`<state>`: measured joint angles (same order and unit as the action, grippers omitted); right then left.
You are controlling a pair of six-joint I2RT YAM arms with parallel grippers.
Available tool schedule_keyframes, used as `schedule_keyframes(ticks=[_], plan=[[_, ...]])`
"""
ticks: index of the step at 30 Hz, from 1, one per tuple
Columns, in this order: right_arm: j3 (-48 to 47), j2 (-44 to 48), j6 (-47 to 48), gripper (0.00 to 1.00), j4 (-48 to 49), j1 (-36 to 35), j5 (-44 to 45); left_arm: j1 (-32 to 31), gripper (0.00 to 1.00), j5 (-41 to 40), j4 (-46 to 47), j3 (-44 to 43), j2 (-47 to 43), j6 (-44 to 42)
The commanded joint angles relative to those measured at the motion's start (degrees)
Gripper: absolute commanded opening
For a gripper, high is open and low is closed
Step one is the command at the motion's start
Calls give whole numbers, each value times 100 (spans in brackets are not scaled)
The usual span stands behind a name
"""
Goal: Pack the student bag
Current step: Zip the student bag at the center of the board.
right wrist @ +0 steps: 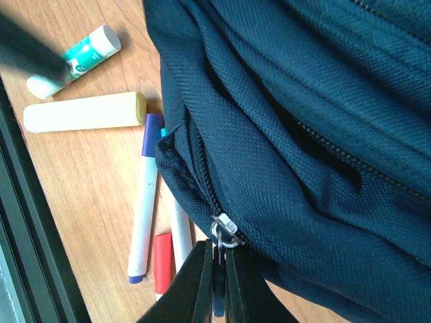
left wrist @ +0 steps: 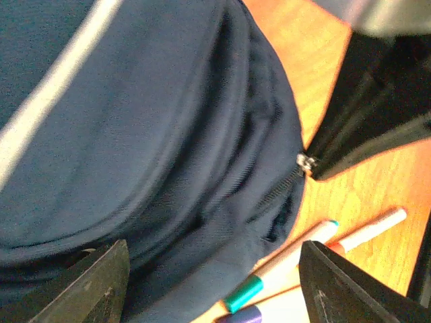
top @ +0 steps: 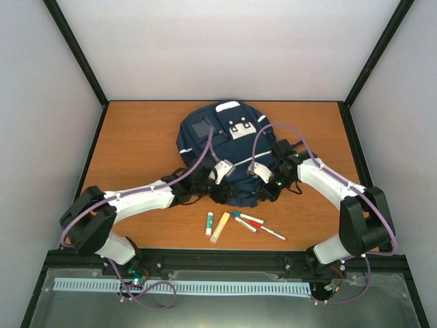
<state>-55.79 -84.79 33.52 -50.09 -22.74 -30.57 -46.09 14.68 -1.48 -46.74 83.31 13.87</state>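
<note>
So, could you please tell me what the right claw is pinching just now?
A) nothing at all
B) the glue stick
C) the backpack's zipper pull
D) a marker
C: in the right wrist view the right claw is closed on the zipper pull at the edge of the backpack.

Identify the student bag by navy-blue woven fabric, thin white stripes and a white patch on the far side. Note the silver zipper pull at its near edge.

Read the table as orange-brown wood grain.

Near the bag, from left to right:
- glue stick, white with green label
- cream stick, yellow cap
- purple-capped marker, teal-capped marker and red-capped marker, all with white barrels

Arms: white shells, black joints, purple cables.
</note>
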Motion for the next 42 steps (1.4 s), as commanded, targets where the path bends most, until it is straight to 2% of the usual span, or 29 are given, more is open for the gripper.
schedule_keyframes(ticks=[1, 8, 14, 18, 23, 28, 30, 42], plan=[[-91, 54, -21, 3, 49, -90, -212, -318, 72, -126, 105, -324, 187, -371], [-47, 69, 57, 3, -76, -90, -259, -339, 70, -433, 479, -369, 535, -457], [-116, 144, 36, 3, -179, -90, -282, -348, 67, -333, 582, -572, 907, -811], [-104, 152, 7, 3, -179, -90, -275, -365, 51, -349, 636, -635, 1082, -824], [-69, 87, -29, 3, -163, -83, -220, -374, 20, -783, 601, -690, 1036, -774], [-80, -4, -23, 3, -241, -37, 69, -376, 4, -962, 609, -539, 659, -760], [-85, -38, 1, 3, -278, 55, 224, -382, 1, -1009, 590, -478, 495, -754], [-253, -253, 379, 3, -524, 1095, 769, -383, 1, -895, 338, -400, 123, -878]])
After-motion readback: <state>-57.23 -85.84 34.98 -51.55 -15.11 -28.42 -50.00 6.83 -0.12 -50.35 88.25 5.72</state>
